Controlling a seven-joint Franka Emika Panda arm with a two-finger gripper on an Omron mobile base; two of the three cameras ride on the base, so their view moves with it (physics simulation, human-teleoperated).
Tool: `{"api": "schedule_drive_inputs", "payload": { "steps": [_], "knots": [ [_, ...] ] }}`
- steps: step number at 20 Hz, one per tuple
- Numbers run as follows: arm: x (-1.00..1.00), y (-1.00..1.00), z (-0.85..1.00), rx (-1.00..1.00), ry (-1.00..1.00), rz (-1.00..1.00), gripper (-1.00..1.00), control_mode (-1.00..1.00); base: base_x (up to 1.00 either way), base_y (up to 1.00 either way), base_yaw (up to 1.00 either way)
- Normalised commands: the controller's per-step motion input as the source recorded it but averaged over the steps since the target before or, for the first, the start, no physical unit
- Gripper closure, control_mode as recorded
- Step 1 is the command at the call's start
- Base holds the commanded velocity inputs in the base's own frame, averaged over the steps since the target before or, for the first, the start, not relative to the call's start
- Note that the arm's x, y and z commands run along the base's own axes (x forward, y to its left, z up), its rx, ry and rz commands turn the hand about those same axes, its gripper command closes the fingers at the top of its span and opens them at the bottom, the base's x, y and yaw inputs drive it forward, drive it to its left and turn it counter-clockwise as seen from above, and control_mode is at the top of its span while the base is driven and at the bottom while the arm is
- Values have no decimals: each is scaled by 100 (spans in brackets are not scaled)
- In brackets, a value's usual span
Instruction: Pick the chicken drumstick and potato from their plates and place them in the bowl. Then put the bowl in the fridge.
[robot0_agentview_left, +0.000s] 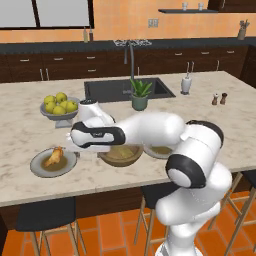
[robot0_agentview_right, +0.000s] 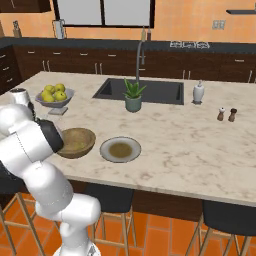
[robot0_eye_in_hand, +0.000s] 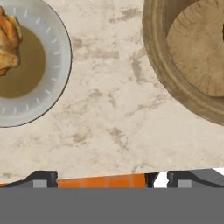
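The chicken drumstick (robot0_agentview_left: 54, 157) lies on the left grey plate (robot0_agentview_left: 37, 167), also at the hand view's left edge as drumstick (robot0_eye_in_hand: 8, 37) on plate (robot0_eye_in_hand: 57, 65). The wooden bowl (robot0_agentview_left: 120, 159) stands to its right, bowl (robot0_agentview_right: 75, 142), bowl rim (robot0_eye_in_hand: 162, 65). A second plate (robot0_agentview_right: 120, 149) beyond the bowl is bare. My gripper (robot0_eye_in_hand: 113, 179) hangs open and empty over the bare counter between the drumstick's plate and the bowl, gripper (robot0_agentview_left: 75, 148). The potato is hidden; my arm covers part of the bowl's inside. The fridge is out of view.
A grey footed fruit bowl (robot0_agentview_left: 59, 111) with yellow-green fruits stands behind the drumstick's plate. Further back are the sink (robot0_agentview_left: 127, 89), a potted plant (robot0_agentview_left: 140, 96), a soap dispenser (robot0_agentview_left: 186, 84) and two shakers (robot0_agentview_left: 219, 99). Stools (robot0_agentview_left: 45, 215) stand under the counter's near edge.
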Motion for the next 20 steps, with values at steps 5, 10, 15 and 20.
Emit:
{"api": "schedule_drive_inputs", "payload": {
  "steps": [5, 10, 15, 20],
  "knots": [
    [35, 77, 0, -10, 0, -2, -100, -100, 0, 0, 0],
    [30, 47, 0, -6, 0, -6, -100, -100, 0, 0, 0],
    [19, 14, -7, 0, -2, -3, -100, -100, 0, 0, 0],
    [43, 2, -21, 1, -4, 0, -100, -100, 0, 0, 0]
  ]
}}
